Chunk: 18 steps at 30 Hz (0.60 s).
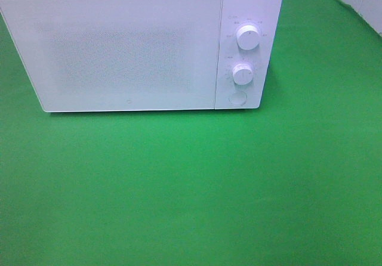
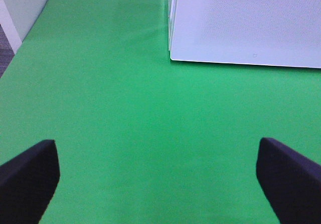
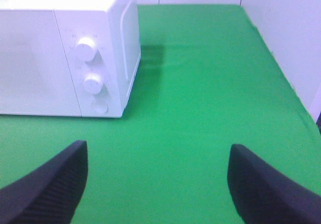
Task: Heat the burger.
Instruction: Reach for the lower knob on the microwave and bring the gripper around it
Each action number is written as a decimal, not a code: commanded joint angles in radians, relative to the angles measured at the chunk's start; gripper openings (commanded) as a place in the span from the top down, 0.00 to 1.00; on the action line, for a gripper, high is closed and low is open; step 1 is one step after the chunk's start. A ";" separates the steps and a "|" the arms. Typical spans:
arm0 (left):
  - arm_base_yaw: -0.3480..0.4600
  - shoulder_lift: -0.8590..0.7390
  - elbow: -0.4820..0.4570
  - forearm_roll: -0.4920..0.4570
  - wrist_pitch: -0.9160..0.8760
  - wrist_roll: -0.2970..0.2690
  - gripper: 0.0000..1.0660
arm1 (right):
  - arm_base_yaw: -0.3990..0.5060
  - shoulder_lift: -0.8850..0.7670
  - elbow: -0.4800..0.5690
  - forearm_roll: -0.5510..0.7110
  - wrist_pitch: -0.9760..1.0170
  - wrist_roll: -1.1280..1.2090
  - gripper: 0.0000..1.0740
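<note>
A white box-shaped microwave oven (image 1: 128,51) stood at the far side of the green cloth-covered table (image 1: 191,182), with its pale speckled door (image 1: 119,54) closed. The burger was not visible in any view. It was perhaps behind the door, but the door did not let one see inside, so I cannot tell.

The left gripper (image 2: 159,176) hung over bare green cloth in front of the door's corner, its dark jaws wide apart and holding nothing. The right gripper (image 3: 158,181) faced the control side of the oven, also spread wide and empty.

The step in hand was probably either opening the door or starting the heating. If the burger was inside, the next move would call for the right gripper to reach the upper white round knob (image 1: 248,37) or the lower white round knob (image 1: 243,73) and turn it. Otherwise the round button (image 1: 238,98) below the knobs seemed the way to open the door.
</note>
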<state>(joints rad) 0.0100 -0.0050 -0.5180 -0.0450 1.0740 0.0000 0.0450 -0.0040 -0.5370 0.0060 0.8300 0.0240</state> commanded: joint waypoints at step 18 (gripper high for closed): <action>-0.005 -0.007 0.003 -0.009 -0.006 0.000 0.06 | -0.004 0.335 -0.007 -0.029 -0.375 0.000 0.31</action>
<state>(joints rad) 0.0100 -0.0050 -0.5180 -0.0460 1.0740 0.0000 0.0450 0.2750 -0.5370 -0.0120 0.4960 0.0240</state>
